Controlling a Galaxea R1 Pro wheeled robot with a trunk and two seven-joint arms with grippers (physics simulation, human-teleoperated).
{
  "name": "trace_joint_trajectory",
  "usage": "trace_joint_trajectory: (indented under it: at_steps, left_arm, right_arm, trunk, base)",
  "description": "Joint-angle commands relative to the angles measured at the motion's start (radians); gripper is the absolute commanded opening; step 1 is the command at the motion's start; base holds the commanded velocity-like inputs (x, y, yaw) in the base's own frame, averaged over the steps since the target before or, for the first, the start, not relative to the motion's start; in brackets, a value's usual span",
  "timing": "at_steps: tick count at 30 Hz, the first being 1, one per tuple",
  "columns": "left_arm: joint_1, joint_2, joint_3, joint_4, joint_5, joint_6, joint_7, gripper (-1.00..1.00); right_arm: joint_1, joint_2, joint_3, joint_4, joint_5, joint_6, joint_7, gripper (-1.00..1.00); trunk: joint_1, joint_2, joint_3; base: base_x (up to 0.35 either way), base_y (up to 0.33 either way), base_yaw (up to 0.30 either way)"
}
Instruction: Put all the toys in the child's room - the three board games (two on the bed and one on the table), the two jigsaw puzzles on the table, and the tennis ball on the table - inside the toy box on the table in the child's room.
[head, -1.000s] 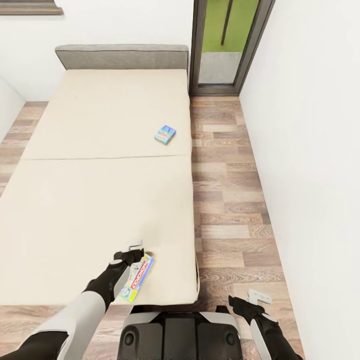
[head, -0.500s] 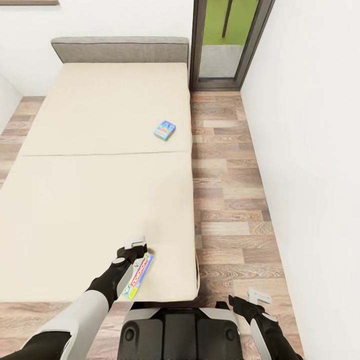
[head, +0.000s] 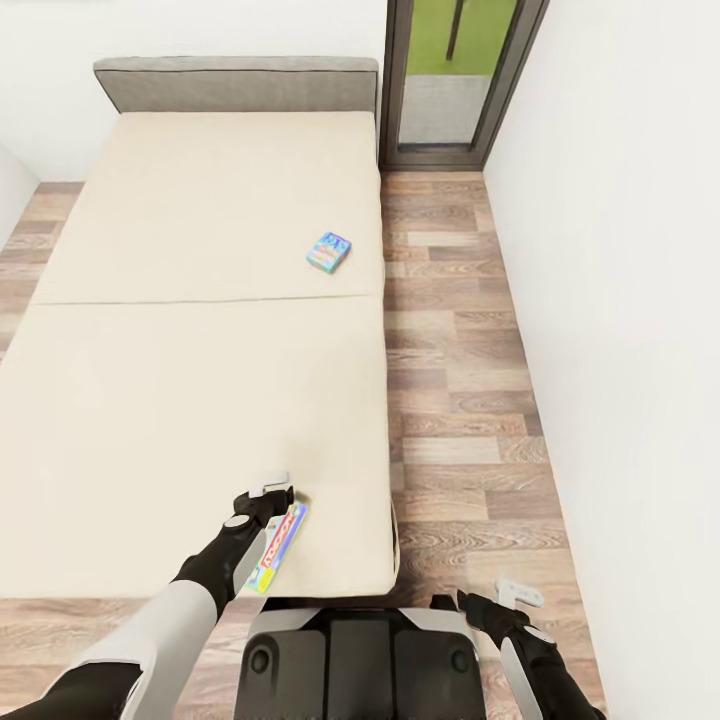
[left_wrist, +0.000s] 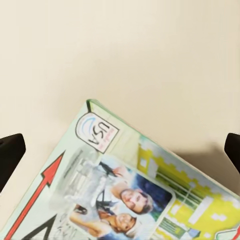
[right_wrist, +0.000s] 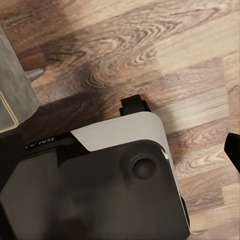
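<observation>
While the left gripper (head: 272, 490) hangs over the green-edged game (head: 277, 545) at the bed's (head: 200, 380) near edge, its tips stand wide apart.
Flat, stiff and light, the box should pinch across its narrow width; contact is probably not made. Right gripper (head: 515, 594) idles low, state unclear. Farther up lies the blue game (head: 329, 252).
</observation>
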Motion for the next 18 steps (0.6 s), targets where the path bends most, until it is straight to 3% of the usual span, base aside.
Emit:
trace_joint_trajectory:
  at_steps: [1, 18]
  left_arm:
    - [0.0, -0.001, 0.001, -0.001, 0.006, 0.002, 0.002, 1.0]
    - [0.0, -0.001, 0.001, -0.001, 0.006, -0.001, 0.002, 1.0]
  right_arm:
    - [0.0, 0.001, -0.001, -0.002, -0.01, 0.005, -0.004, 1.0]
    - [-0.001, 0.001, 0.001, -0.003, -0.006, -0.001, -0.003, 1.0]
  trunk:
    - [0.0, -0.002, -0.003]
    - [0.0, -0.002, -0.024]
  base:
    - [0.0, 0.0, 0.0]
    - [0.0, 0.0, 0.0]
